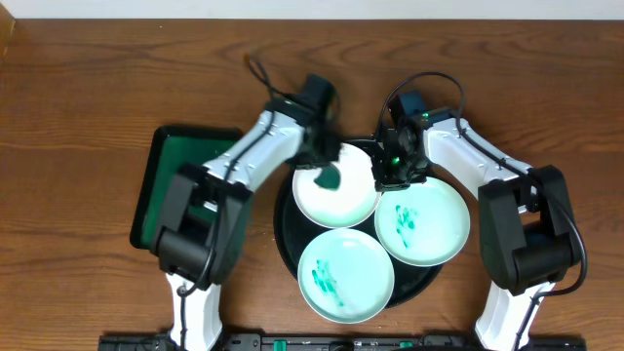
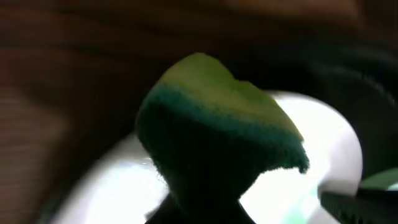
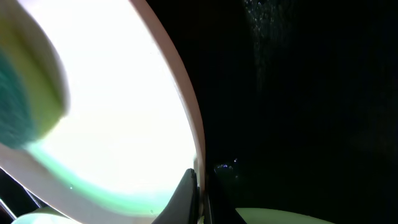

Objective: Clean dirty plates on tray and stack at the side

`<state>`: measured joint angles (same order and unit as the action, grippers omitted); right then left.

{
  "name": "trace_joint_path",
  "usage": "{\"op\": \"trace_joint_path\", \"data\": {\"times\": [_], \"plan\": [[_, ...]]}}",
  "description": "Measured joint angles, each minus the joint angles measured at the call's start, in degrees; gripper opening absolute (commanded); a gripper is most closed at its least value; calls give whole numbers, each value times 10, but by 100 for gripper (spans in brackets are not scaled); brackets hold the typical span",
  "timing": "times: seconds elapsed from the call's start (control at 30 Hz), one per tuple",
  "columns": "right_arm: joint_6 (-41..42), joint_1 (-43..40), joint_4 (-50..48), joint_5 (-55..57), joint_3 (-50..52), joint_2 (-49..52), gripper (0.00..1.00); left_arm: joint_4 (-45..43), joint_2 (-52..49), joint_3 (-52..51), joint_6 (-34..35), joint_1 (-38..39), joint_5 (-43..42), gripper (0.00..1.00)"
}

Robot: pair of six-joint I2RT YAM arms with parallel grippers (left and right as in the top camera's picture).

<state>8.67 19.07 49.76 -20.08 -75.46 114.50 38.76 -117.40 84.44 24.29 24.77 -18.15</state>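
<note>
**Layout about the fingers.** The sponge (image 2: 211, 130) sits between the fingers of the left gripper (image 1: 327, 166), over the rear plate (image 1: 346, 205), which lies directly beneath them. The right gripper (image 3: 196, 193) closes on that plate's right rim, so the plate extends to the left of its fingers. The right plate (image 1: 429, 229) lies just before the right fingers. The front plate (image 1: 346, 278) lies farther before both pairs. All three plates rest on the round tray (image 1: 285, 239). The rectangular tray (image 1: 171, 171) rests on the table (image 1: 88, 97), left of the left fingers.
</note>
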Motion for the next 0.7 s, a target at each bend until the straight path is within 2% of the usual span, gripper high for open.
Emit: {"op": "trace_joint_path", "data": {"times": [0.27, 0.47, 0.7], "plan": [[-2, 0, 1, -11, 0, 0, 1, 79, 0, 0, 11, -24, 26, 7], [-4, 2, 1, -21, 0, 0, 1, 122, 0, 0, -22, -10, 52, 7], [-8, 2, 2, -19, 0, 0, 1, 107, 0, 0, -57, 39, 62, 7]]}}
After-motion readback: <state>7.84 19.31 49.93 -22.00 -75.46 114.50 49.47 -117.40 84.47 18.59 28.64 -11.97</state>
